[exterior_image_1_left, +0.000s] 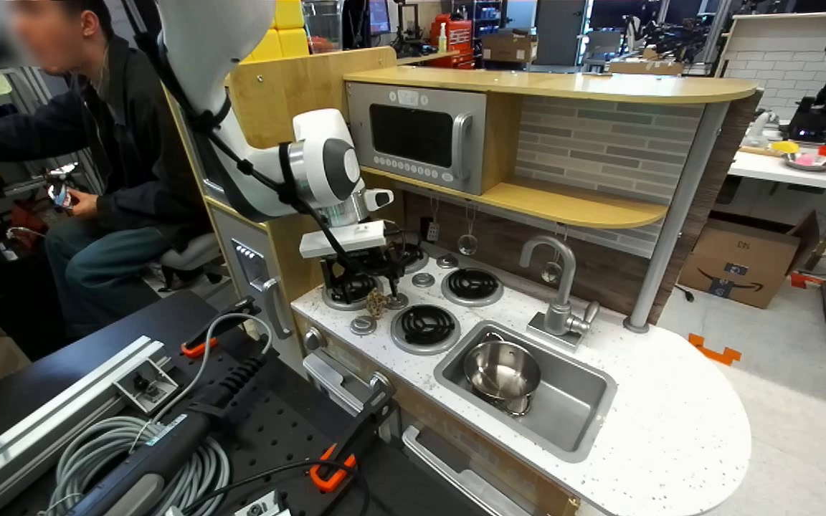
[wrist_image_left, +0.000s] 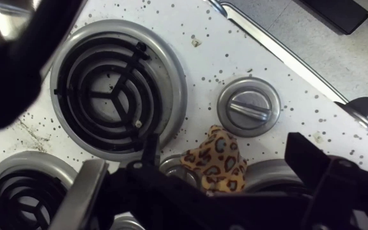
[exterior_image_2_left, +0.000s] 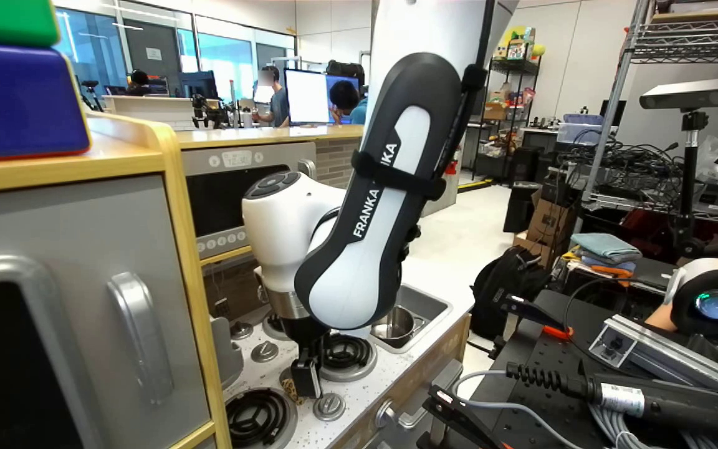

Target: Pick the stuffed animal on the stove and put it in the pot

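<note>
Here, tool (wrist_image_left: 224,142) agape near stuffed animal (wrist_image_left: 220,162).

In an exterior view, looking down across the black table (exterior_image_1_left: 277,430), facing the microwave (exterior_image_1_left: 413,136). In an exterior view, standing near the cabinet (exterior_image_2_left: 85,224), looking past the arm (exterior_image_2_left: 378,249) toward the sink (exterior_image_2_left: 429,303). In both exterior views, sharing the stove (exterior_image_1_left: 425,326), sink and pot (exterior_image_1_left: 502,373). In the wrist view, looking steeply down, very near the stove.
</note>
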You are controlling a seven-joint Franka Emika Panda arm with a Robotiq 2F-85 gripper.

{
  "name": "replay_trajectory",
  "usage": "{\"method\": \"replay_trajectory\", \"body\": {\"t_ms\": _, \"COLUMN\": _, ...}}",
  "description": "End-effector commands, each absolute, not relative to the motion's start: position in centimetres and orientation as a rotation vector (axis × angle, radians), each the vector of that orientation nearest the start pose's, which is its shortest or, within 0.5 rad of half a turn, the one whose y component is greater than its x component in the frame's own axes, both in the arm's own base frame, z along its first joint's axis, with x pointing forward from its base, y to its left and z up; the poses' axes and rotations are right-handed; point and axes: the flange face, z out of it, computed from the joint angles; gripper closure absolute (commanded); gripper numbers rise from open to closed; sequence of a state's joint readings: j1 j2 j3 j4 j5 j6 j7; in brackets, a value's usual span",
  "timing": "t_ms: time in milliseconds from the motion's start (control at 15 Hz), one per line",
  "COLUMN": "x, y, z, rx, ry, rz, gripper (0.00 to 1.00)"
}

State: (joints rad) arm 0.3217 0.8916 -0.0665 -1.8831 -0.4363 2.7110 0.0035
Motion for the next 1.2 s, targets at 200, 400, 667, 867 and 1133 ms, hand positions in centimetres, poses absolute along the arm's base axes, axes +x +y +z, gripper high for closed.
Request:
{"method": "replay_trajectory", "body": {"t_ms": 200, "x": 58.3, "y": 17.3, "z": 0.6, "rx": -3.179, "ry": -1.125, "rz": 0.038, "gripper": 0.00}}
{"method": "replay_trajectory", "body": {"t_ms": 400, "x": 58.3, "y": 17.7, "z": -0.8, "rx": -3.186, "ry": -1.150, "rz": 0.052, "gripper": 0.00}}
{"method": "replay_trajectory", "body": {"t_ms": 667, "x": 58.0, "y": 18.4, "z": -2.0, "rx": -3.175, "ry": -1.177, "rz": 0.058, "gripper": 0.42}}
{"method": "replay_trajectory", "body": {"t_ms": 867, "x": 58.3, "y": 18.7, "z": -1.1, "rx": -3.169, "ry": -1.174, "rz": 0.032, "gripper": 0.66}}
{"method": "replay_trajectory", "body": {"t_ms": 1133, "x": 59.7, "y": 17.5, "z": 1.6, "rx": -3.165, "ry": -1.138, "rz": -0.030, "gripper": 0.96}}
